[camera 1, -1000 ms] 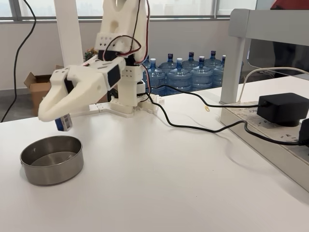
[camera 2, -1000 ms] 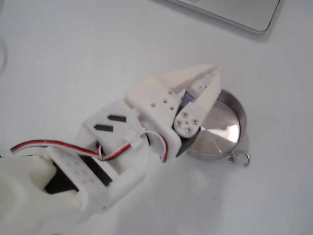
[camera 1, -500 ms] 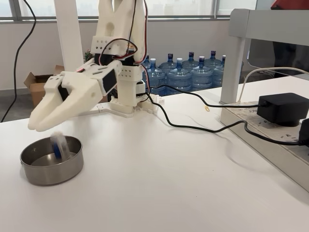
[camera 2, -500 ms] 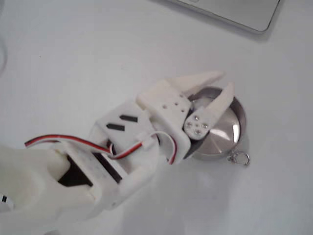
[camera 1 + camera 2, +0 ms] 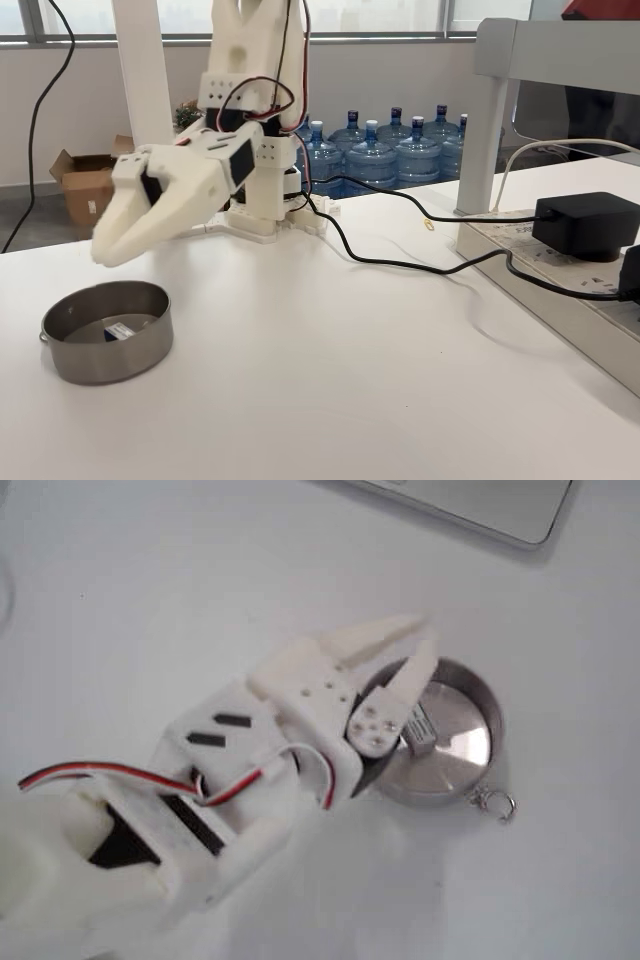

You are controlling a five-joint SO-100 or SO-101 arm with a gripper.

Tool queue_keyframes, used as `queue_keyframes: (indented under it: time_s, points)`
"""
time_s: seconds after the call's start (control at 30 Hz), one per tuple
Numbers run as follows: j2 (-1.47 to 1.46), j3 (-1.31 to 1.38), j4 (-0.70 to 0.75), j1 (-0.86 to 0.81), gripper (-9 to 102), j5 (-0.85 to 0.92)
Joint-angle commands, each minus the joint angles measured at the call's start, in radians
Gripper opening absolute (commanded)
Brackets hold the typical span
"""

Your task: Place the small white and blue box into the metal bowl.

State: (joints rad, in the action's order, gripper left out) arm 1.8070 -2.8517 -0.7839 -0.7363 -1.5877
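The small white and blue box lies flat on the floor of the metal bowl, which stands at the table's front left. In the view from above, the box rests in the left part of the bowl, partly under a finger. My white gripper hangs above and slightly behind the bowl, pointing down to the left. Seen from above, the gripper is over the bowl's upper-left rim. It is open by a narrow gap, with nothing between its fingers.
The arm's base stands at the back of the white table. A black cable runs to a power adapter on a strip at the right. A small metal ring is fixed to the bowl; a laptop edge is beyond it.
The gripper opened over the bowl and the box dropped in, where it now lies flat. The gripper has since moved back a little.
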Motion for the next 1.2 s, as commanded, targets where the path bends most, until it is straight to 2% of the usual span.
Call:
queue_keyframes:
  time_s: [0.0, 0.27, 0.77, 0.87, 1.0, 1.1, 1.17]
  points:
    - [0.147, -0.091, -0.009, 0.074, -4, -0.005]
    - [0.379, -0.267, -0.002, 0.354, -4, 0.006]
    - [0.307, -0.284, 0.002, 0.684, -4, 0.041]
    - [0.356, -0.284, 0.003, 0.703, -4, 0.207]
    - [0.499, -0.308, 0.009, 0.753, -4, 0.591]
    - [0.618, -0.344, 0.112, 0.799, -4, 0.902]
    - [0.715, -0.362, 0.242, 0.824, -4, 1.077]
